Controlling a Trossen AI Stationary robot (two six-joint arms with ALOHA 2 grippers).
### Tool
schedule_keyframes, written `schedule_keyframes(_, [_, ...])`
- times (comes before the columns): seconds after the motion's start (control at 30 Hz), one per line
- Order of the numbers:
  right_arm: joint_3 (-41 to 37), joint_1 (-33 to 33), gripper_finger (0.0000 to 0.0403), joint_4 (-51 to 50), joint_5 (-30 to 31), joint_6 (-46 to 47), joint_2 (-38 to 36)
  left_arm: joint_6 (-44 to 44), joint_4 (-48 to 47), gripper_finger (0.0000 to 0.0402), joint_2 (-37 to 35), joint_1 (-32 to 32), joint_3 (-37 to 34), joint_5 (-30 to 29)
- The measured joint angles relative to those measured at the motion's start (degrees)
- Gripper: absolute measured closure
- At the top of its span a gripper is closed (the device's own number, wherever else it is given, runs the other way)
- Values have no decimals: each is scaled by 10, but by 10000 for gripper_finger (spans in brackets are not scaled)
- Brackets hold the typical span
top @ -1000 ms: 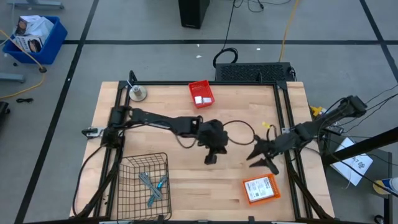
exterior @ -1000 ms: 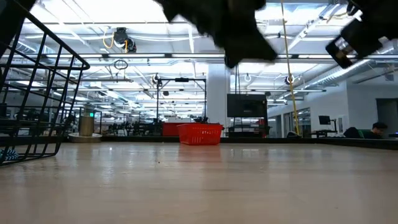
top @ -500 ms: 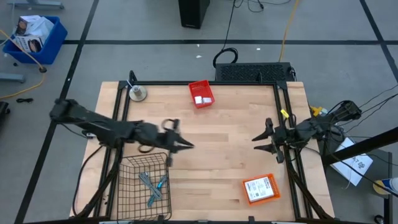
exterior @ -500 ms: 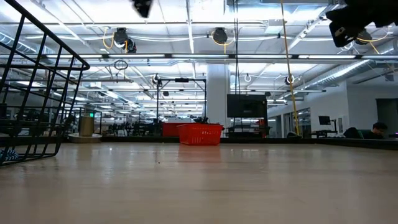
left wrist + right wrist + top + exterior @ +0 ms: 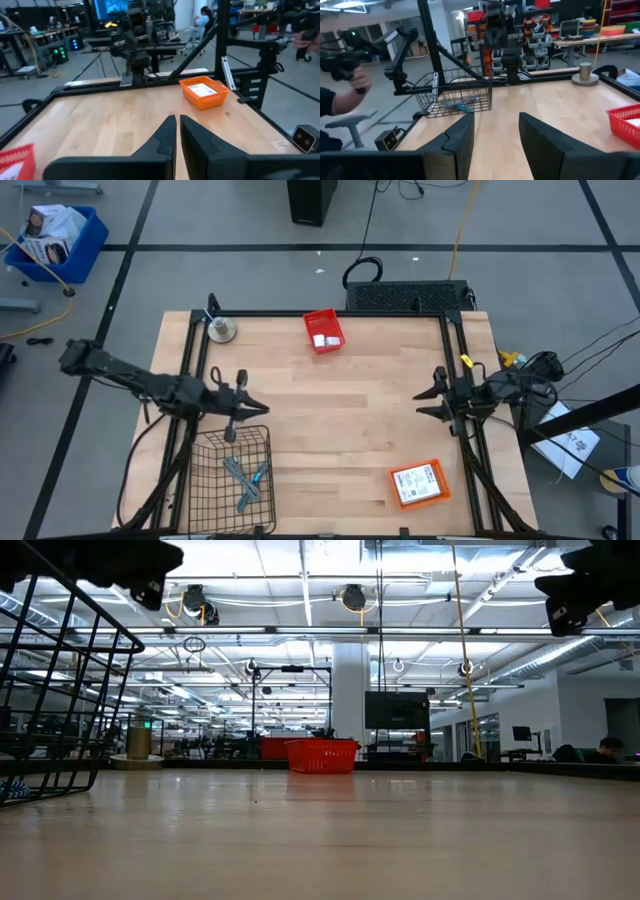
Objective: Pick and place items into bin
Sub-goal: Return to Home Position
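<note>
The wire basket (image 5: 236, 470) stands at the table's near left corner, and a grey metal tool (image 5: 234, 470) and a teal-handled tool (image 5: 258, 477) lie in it. My left gripper (image 5: 256, 407) hovers shut over the basket's far rim; the left wrist view shows its fingers (image 5: 176, 134) almost together, pointing level across the table. My right gripper (image 5: 432, 400) is open at the right edge, holding nothing, and its fingers (image 5: 495, 132) point toward the basket (image 5: 455, 92). White items lie in a red bin (image 5: 323, 331). A printed packet lies in an orange bin (image 5: 418, 482).
A round silver disc (image 5: 221, 330) sits at the far left corner. The red bin (image 5: 322, 755) is at the far middle and the orange bin (image 5: 202, 92) near the right. Bare wood lies between them. A person's hand (image 5: 356, 80) shows beyond the table's near side.
My left gripper has swung from the table's middle back toward the left edge, ending over the basket's far rim and pointing level. My right gripper has drawn back toward the right edge. The things in the basket and bins have stayed put.
</note>
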Motion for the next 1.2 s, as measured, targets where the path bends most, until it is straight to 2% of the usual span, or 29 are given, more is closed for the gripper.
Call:
schedule_keyframes(0.13, [7,-1,256,-40,13,3,-7,-12,-26,371,-57,16,-30,8])
schedule_keyframes(0.37, [4,-3,254,-52,40,7,-7,-17,-73,371,-158,27,-63,21])
schedule_keyframes(0.5, [-43,-3,256,4,59,-3,-7,-10,-20,371,-221,28,-114,42])
schedule_keyframes(0.73, [-118,-6,253,101,63,-1,-7,-36,-21,371,-308,53,-187,33])
schedule_keyframes(0.9, [-142,-14,256,151,62,-33,-1,-48,-54,371,-328,70,-187,35])
schedule_keyframes(1.0, [-143,-15,258,153,59,-63,14,-54,-63,371,-327,73,-187,30])
schedule_keyframes(1.2, [-144,-14,257,163,61,-68,31,-59,-93,371,-327,74,-187,47])
